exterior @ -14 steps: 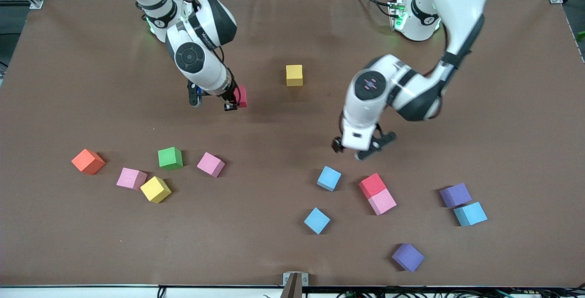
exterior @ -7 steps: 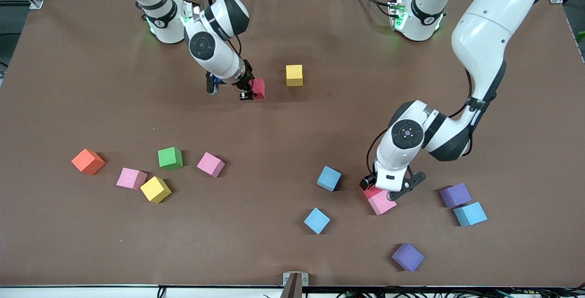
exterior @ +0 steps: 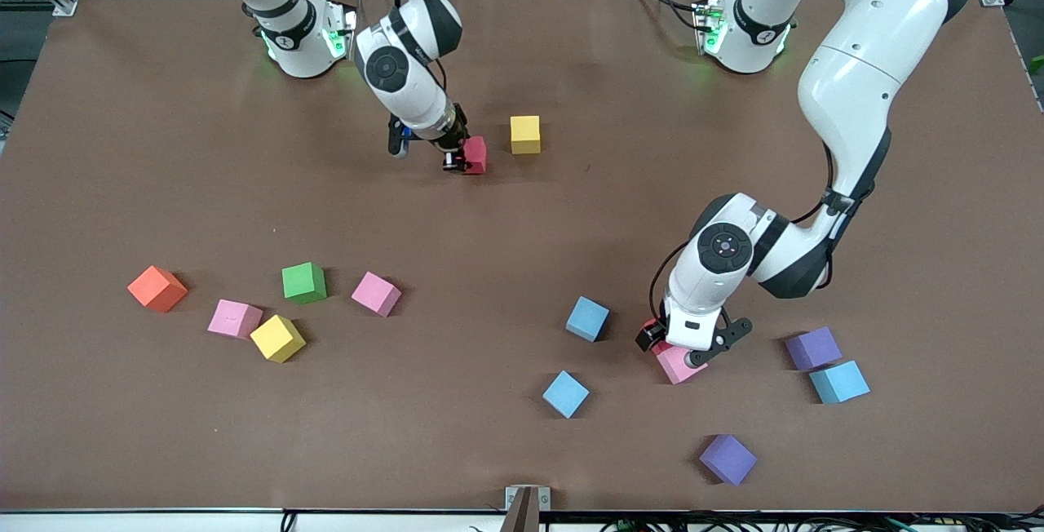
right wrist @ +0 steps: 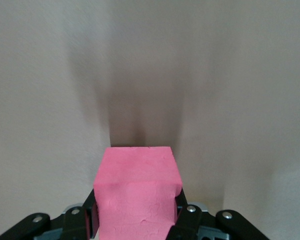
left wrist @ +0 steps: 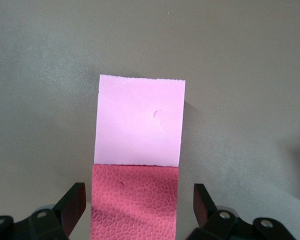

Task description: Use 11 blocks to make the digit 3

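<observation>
My right gripper (exterior: 458, 158) is shut on a red-pink block (exterior: 475, 155), held low just beside a lone yellow block (exterior: 525, 134) on its side toward the right arm's end. The held block (right wrist: 137, 195) fills the space between the right gripper's (right wrist: 136, 217) fingers. My left gripper (exterior: 683, 346) is down at a touching pair of blocks. It stands open astride the red block (left wrist: 135, 200), with a gap at each finger (left wrist: 75, 200). The pink block (exterior: 675, 364) (left wrist: 140, 120) touches that red one on the side nearer the front camera.
Loose blocks lie nearer the front camera: orange (exterior: 157, 288), pink (exterior: 234, 318), yellow (exterior: 277, 338), green (exterior: 303, 282), pink (exterior: 376, 294), two light blue (exterior: 587, 318) (exterior: 565, 393), purple (exterior: 812, 348) touching light blue (exterior: 838, 382), and purple (exterior: 727, 458).
The right gripper has carried its block toward the lone yellow block. The left gripper has come down from above the table onto the red and pink pair.
</observation>
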Robot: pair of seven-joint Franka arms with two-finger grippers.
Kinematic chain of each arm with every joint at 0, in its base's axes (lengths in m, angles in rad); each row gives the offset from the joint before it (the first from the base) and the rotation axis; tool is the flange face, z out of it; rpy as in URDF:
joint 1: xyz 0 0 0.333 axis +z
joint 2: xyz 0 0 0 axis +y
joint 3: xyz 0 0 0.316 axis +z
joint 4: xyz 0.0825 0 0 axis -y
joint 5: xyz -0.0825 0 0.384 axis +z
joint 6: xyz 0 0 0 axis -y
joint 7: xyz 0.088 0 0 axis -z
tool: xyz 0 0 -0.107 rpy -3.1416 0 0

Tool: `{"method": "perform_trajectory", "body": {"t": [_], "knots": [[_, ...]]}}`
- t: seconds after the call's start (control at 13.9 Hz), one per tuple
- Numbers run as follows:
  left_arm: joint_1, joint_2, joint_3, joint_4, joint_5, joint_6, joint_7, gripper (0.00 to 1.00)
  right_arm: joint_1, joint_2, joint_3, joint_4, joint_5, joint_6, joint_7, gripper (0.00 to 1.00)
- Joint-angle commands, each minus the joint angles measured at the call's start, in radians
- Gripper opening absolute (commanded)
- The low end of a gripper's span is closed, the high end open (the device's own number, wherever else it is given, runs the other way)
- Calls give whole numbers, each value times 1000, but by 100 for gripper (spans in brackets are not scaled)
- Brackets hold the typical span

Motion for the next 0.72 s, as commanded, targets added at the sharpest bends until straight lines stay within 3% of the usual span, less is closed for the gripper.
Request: {"method": "perform_trajectory", "body": {"t": [0.0,0.22,0.65], "knots": [[-9,7,8,16,26,6,-9,36,19,0,2,-14,28,31,25,0],[-7,-17,2,10,9,-53,-20,21,42,3,2,-14,28,34,60,0],[6,-93,-171,7,-17,-441,-268,21,81,3,2,-13,28,32,120,0]]}}
